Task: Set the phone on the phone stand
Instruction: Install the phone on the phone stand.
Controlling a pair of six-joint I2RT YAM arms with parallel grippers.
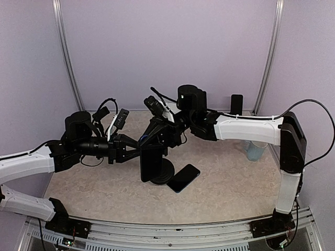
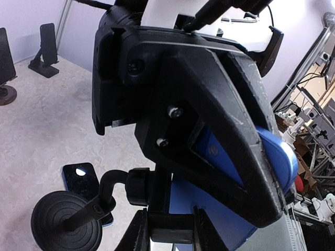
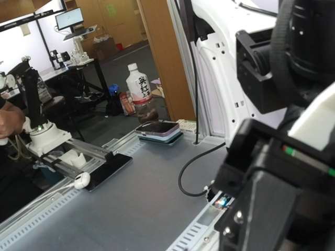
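Observation:
A phone [image 1: 152,163] with a dark screen and a blue back [image 2: 209,214] stands upright against the cradle of the black phone stand, whose round base [image 1: 168,171] [image 2: 65,222] is held above the table. My right gripper [image 1: 157,137] comes in from the right and is shut on the phone's top edge; one of its fingers [image 2: 230,120] fills the left wrist view. My left gripper [image 1: 135,152] [image 2: 170,212] comes in from the left, shut on the cradle's black lower bar. The right wrist view faces out of the cell and shows none of this.
A second dark phone [image 1: 184,178] [image 2: 78,178] lies flat on the table just right of the stand's base. Another phone on a stand [image 1: 236,103] [image 2: 47,44] stands at the back wall. A light blue cup [image 1: 255,150] sits at the right.

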